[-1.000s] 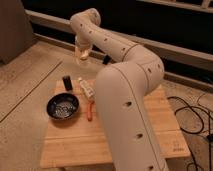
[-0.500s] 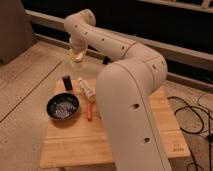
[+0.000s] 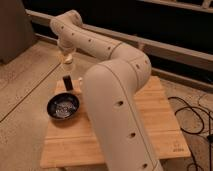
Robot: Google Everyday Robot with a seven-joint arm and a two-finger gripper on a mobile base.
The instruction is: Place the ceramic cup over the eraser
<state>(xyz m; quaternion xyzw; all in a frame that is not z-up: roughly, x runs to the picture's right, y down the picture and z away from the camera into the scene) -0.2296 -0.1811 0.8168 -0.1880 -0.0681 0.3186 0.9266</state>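
My gripper (image 3: 67, 54) hangs at the far left end of the white arm, above the back left corner of the wooden table (image 3: 150, 131). It is shut on the small cream-white ceramic cup (image 3: 68, 62), which it holds in the air. The eraser (image 3: 66, 83), a small black upright block, stands on the table just below the cup, with a gap between them. The cup does not touch the eraser.
A dark bowl (image 3: 63, 106) sits on the table in front of the eraser. My own thick arm (image 3: 115, 100) covers the middle of the table and hides what lies behind it. Black cables (image 3: 192, 116) lie on the floor to the right.
The gripper has carried the cup to the left and now hangs over the eraser. The bowl and the eraser have not moved.
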